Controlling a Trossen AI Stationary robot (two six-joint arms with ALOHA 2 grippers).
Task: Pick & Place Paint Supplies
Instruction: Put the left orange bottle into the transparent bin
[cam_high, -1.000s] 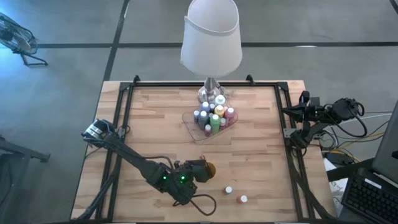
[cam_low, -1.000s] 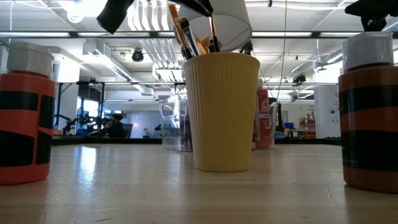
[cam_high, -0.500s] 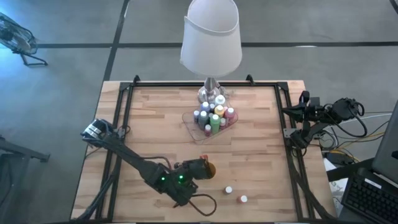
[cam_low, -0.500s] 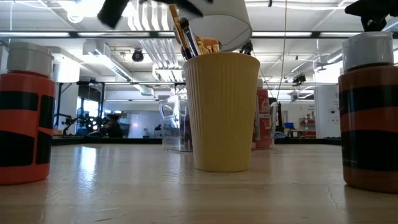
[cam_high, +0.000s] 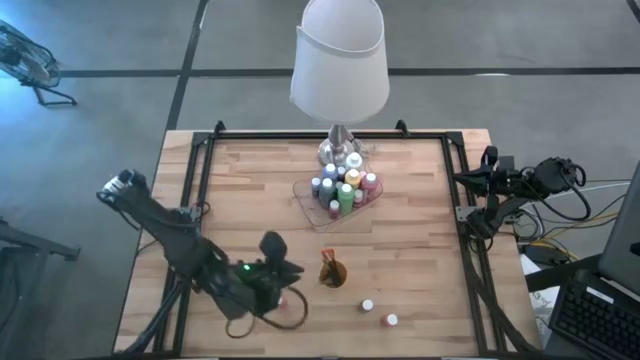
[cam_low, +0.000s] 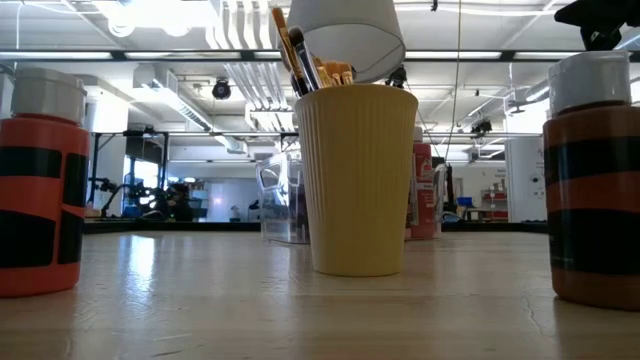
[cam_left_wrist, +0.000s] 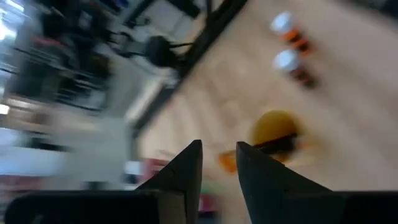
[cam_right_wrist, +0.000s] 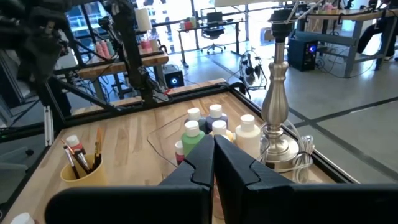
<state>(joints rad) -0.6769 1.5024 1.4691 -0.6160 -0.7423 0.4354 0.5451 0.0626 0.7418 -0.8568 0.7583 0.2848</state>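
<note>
An orange-yellow cup (cam_high: 332, 272) stands near the table's front, with several dark-handled brushes (cam_low: 300, 55) leaning in it, heads up. My left gripper (cam_high: 292, 270) hovers to the left of the cup, open and holding nothing; in its wrist view the fingers (cam_left_wrist: 219, 168) point toward the cup (cam_left_wrist: 273, 130). Two orange, white-capped bottles (cam_high: 368, 305) (cam_high: 390, 320) stand upright on the table to the right of the cup. Several more paint bottles stand in the clear tray (cam_high: 305, 197). My right gripper (cam_right_wrist: 214, 155) is shut and waits at the table's right edge.
A lamp with a white shade (cam_high: 340, 60) stands behind the tray at the table's far edge, its metal base (cam_right_wrist: 280, 146) just beyond the bottles. A black frame (cam_high: 200, 160) runs around the wooden table. Bare wood lies left of the tray and along the near edge.
My left gripper has let go of a brush, which has dropped in among the others in the cup. The gripper has then risen, rolled about its own line and drawn back toward the table's left edge, out of the low view. The cup has stayed in place.
</note>
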